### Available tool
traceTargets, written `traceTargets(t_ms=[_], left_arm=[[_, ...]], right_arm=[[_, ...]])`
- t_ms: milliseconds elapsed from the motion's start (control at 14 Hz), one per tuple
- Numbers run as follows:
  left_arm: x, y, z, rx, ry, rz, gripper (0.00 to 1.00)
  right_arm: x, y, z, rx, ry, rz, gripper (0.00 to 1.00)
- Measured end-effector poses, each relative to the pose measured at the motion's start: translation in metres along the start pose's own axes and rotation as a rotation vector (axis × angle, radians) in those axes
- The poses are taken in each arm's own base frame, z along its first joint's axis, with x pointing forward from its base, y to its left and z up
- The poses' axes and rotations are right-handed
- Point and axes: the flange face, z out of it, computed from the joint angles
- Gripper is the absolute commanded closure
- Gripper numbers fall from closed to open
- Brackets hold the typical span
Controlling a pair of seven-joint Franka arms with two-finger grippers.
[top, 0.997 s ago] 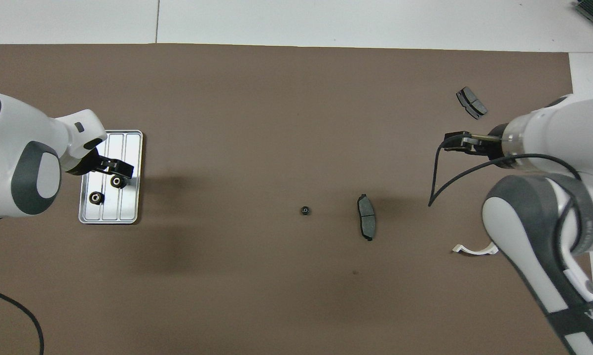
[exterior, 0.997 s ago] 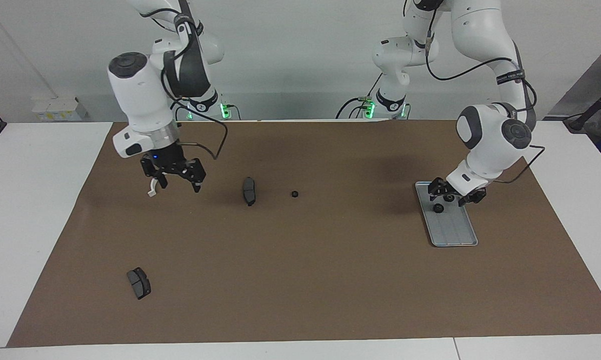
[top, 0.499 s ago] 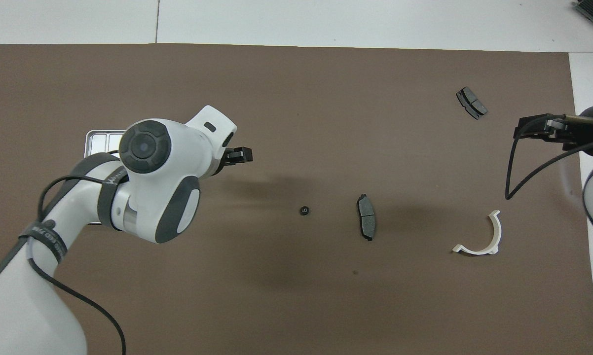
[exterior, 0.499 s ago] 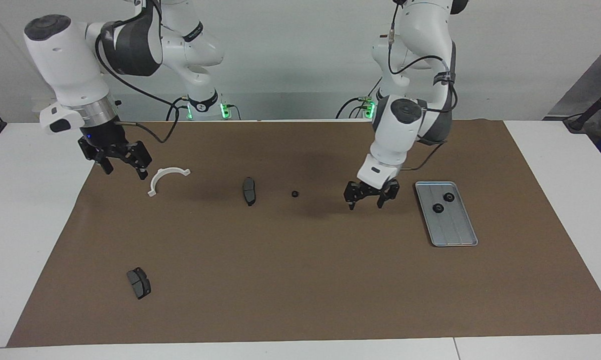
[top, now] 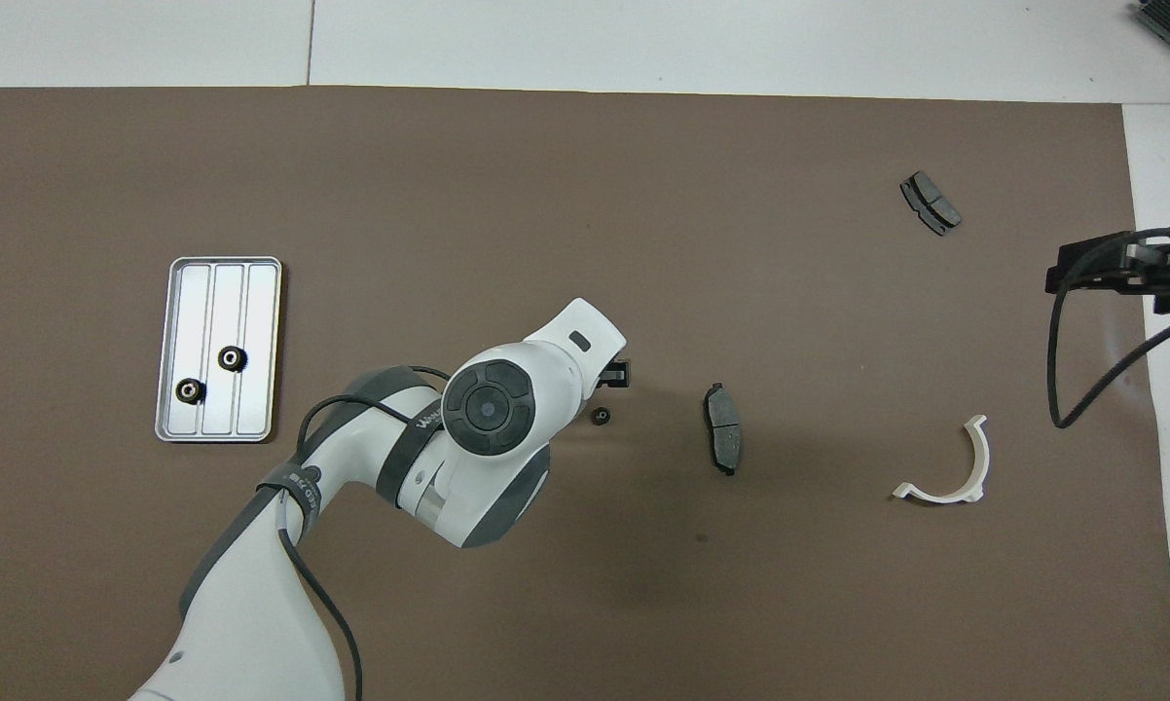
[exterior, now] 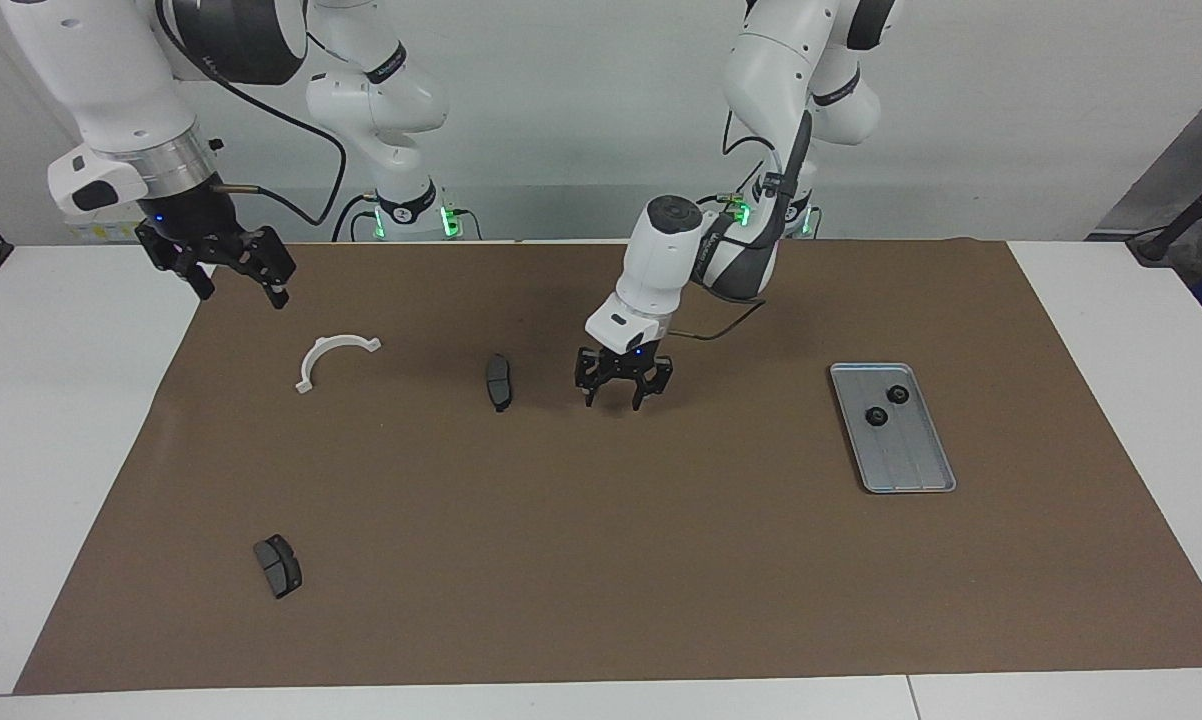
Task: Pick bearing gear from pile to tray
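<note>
Facing view: your left gripper [exterior: 613, 392] hangs at centre, fingers spread, empty; tray [exterior: 923, 465] at 3 o'clock holds two black rings [exterior: 875, 416].

Overhead view: one loose ring [top: 602, 417] lies beside it; your right gripper [top: 1091, 268], fingers open, waits at 3 o'clock.

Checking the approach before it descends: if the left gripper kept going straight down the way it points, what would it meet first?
Probably the small black ring on the brown mat; the left gripper, open, hangs about over it, though depth is unclear.
</note>
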Motion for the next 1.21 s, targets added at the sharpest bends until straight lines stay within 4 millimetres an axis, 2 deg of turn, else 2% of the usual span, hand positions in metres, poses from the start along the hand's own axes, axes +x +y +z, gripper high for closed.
traceTargets(t_ms=[499,855,1211], left_arm=[[-0.026,0.021,0.009,0.022,-0.056,0.050,0.46],[-0.047,0.030,0.017,0.035,-0.086,0.080,0.54],[-0.052,0.028,0.021,0.042,-0.096,0.084,0.63]], right_arm=[[-0.012,-0.031,0.004,-0.005,-0.053,-0.073,0.00],[-0.013,-0.031,0.004,-0.005,-0.054,-0.073,0.00],[-0.016,-0.030,0.003,-0.008,-0.075,-0.072,0.00]])
